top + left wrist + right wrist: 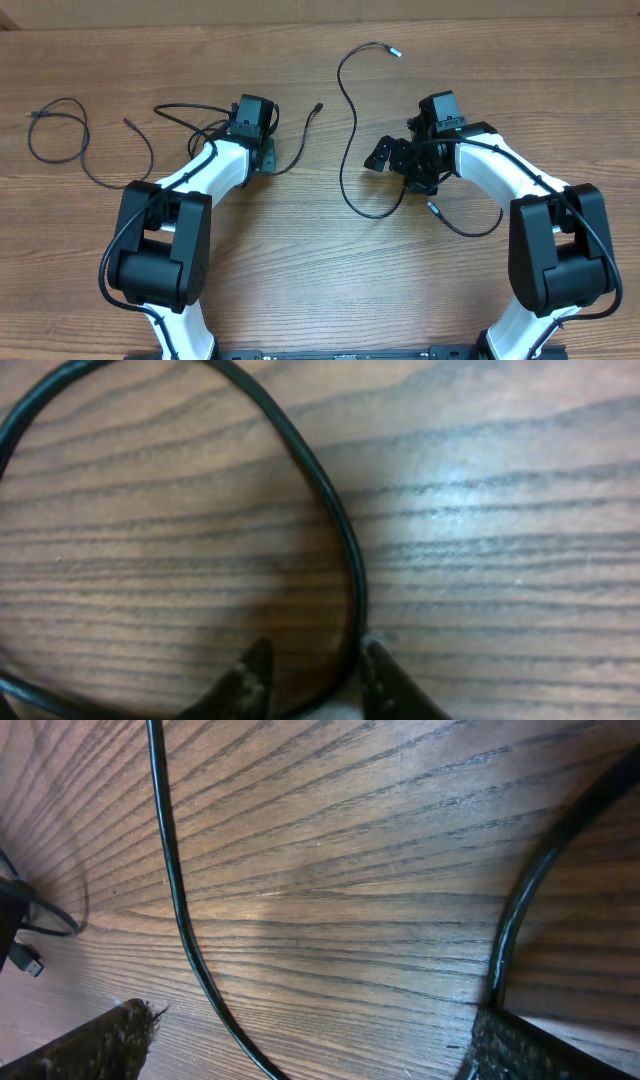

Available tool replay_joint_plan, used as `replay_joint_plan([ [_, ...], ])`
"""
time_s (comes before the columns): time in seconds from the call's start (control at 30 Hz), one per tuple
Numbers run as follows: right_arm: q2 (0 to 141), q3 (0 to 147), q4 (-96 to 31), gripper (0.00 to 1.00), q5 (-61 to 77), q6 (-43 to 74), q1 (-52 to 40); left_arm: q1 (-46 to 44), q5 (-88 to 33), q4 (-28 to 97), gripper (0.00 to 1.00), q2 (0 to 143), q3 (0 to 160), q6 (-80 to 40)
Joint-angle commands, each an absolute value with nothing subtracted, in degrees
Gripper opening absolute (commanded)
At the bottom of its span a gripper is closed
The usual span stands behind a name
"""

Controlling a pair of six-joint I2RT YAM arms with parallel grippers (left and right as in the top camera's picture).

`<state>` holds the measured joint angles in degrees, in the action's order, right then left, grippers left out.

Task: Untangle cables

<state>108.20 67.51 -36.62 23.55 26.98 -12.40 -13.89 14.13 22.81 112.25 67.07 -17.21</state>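
Fingers [385, 685] of the left gripper [312, 685] stand narrowly apart astride a black cable [340, 530], which touches one fingertip but is not pinched. The right gripper [300, 1045] gapes wide over a second cable [175, 900] on the wooden table [300, 280]. A third cable [55, 135] lies looped well apart, at the far left.

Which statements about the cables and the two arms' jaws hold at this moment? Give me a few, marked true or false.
1. A cable runs between the jaws of the left gripper. True.
2. The jaws of the right gripper are clamped shut. False: they stand wide open.
3. All the cables sit in one knot. False: a lone cable lies by itself at the far left.
4. The table is wood-grained. True.
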Motion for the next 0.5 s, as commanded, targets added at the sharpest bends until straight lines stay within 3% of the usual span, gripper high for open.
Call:
replay_joint_plan([
  [0.0,106.78,67.55,-36.32,1.00,23.16,26.94,-12.29,-14.13,16.08,23.83,0.15,113.16,64.31,-14.48],
  [0.03,106.78,67.55,-36.32,1.00,23.16,26.94,-12.29,-14.15,16.01,23.92,0.04,113.16,64.31,-14.09],
  [0.47,106.78,67.55,-36.34,1.00,23.14,26.94,-12.29,-10.02,21.58,32.42,0.04,107.42,75.16,-16.10],
])
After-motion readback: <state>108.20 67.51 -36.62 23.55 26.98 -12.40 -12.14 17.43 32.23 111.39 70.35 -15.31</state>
